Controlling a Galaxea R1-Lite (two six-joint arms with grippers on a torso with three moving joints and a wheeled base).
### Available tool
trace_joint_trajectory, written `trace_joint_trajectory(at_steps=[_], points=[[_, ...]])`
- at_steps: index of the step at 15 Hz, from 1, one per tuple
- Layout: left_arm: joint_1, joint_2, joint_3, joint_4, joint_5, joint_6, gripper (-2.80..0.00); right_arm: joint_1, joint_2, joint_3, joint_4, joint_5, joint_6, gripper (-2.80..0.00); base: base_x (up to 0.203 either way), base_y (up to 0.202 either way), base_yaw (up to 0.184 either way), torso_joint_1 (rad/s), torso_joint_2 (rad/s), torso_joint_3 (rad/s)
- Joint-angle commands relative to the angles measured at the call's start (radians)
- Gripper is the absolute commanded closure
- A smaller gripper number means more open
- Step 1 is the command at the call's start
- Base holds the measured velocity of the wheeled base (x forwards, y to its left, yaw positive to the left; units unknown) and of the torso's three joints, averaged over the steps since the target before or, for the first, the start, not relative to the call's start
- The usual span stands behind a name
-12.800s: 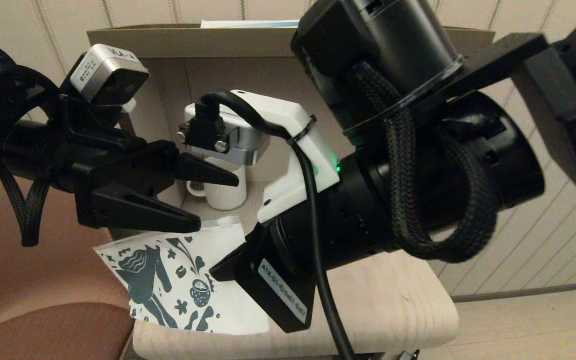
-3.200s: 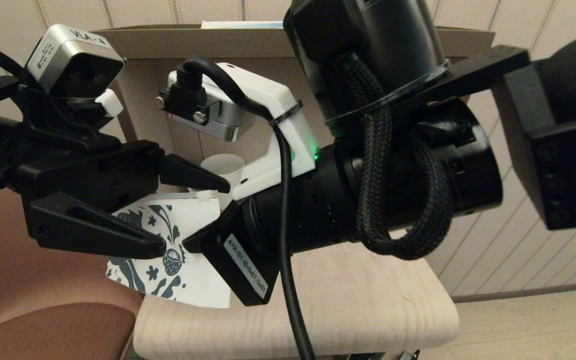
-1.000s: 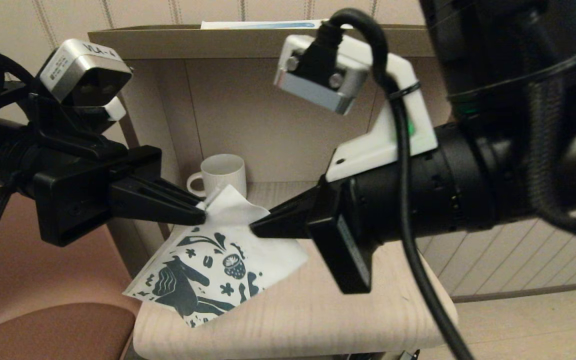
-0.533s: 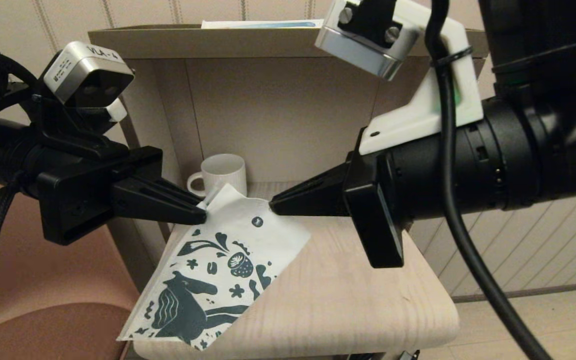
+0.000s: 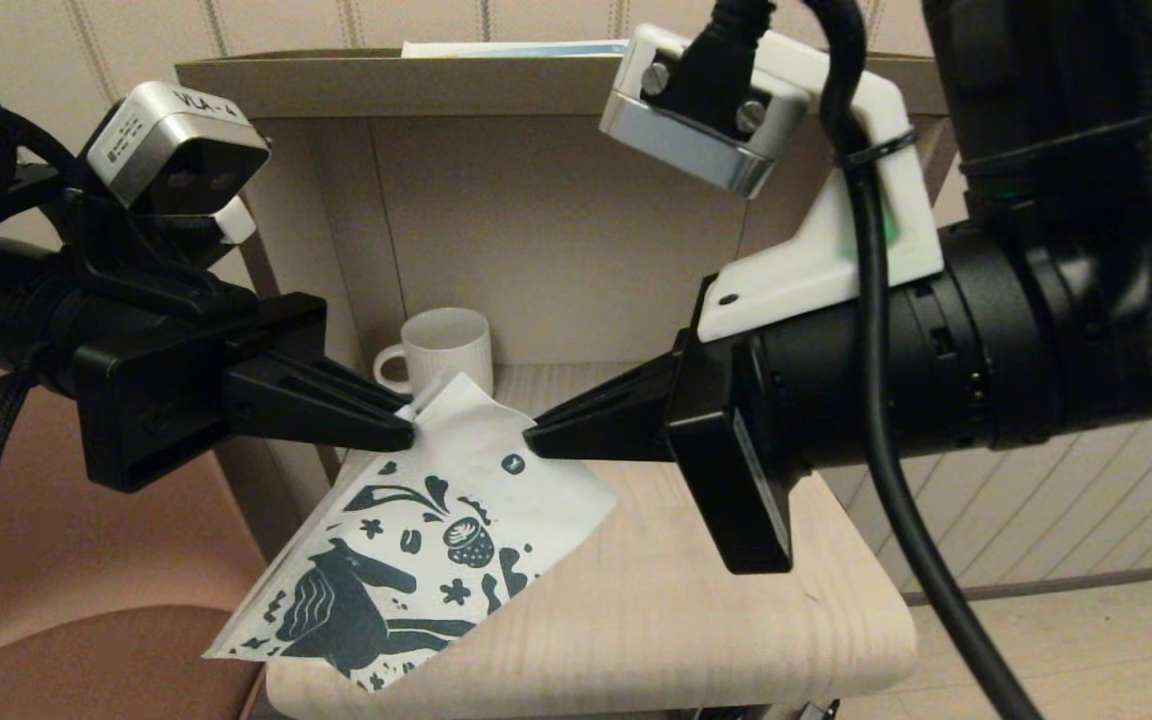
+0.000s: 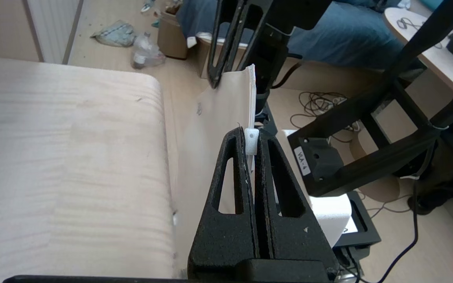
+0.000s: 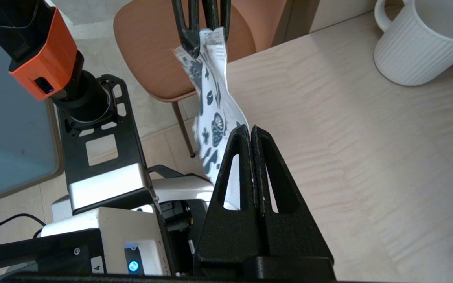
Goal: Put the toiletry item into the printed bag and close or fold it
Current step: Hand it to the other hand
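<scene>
Pale wood-grain tabletop [image 5: 696, 600] fills the lower middle of the head view, backed by a beige shelf unit with a white ribbed mug [image 5: 441, 348] standing at the rear. A brown chair seat [image 5: 86, 660] sits beside the tabletop, below the left claw.

Left claw [image 5: 406, 432] reaches in level, its fingers pressed together near one upper corner of the printed bag [image 5: 416, 560]; the left wrist view shows the small white zip slider [image 6: 251, 140] pinched at the fingertips, with the bag's zip-strip edge running straight away from them. Right claw [image 5: 533, 440] comes in from the opposite side, its fingers also pressed together, clamped on the bag's side edge, partway between two corners, as the right wrist view shows [image 7: 250, 131].

Between the two claws a corner of the bag sticks up loose, lifted off the tabletop. From there the bag hangs down and toward the robot, its horse print facing up, its lower part hanging free in front of the tabletop's near edge below the left claw. The mug stands just behind the gap between the two claws, apart from both.

The toiletry item shows in none of the views; whether it lies inside the bag cannot be told.
</scene>
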Motion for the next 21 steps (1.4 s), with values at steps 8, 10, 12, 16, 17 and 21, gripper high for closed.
trace_joint_trajectory(at_steps=[8,10,12,16,17,21], points=[[0.0,-0.004,0.001,0.008,-0.007,0.007,0.0,-0.007,-0.025,-0.016,0.002,-0.086,0.006,-2.8,0.0,0.0,0.0,0.0,0.0,0.0],[0.0,-0.004,0.001,0.008,-0.007,0.007,0.0,-0.002,-0.022,-0.016,0.002,-0.08,0.009,-2.8,0.0,0.0,0.0,0.0,0.0,0.0],[0.0,-0.005,0.001,0.008,-0.007,0.007,0.0,0.001,-0.015,-0.026,0.002,-0.039,0.007,-2.8,0.0,0.0,0.0,0.0,0.0,0.0],[0.0,-0.02,0.003,0.014,-0.008,0.007,0.0,0.023,0.032,-0.047,0.006,0.082,0.006,-2.8,0.0,0.0,0.0,0.0,0.0,0.0],[0.001,-0.023,0.003,0.015,-0.008,0.007,0.0,0.028,0.05,-0.067,0.011,0.084,0.006,-2.8,0.0,0.0,0.0,0.0,0.0,0.0],[-0.007,-0.041,0.03,0.008,-0.007,0.008,0.0,0.039,0.095,-0.23,0.249,0.081,-0.041,-2.8,0.0,0.0,0.0,0.0,0.0,0.0]])
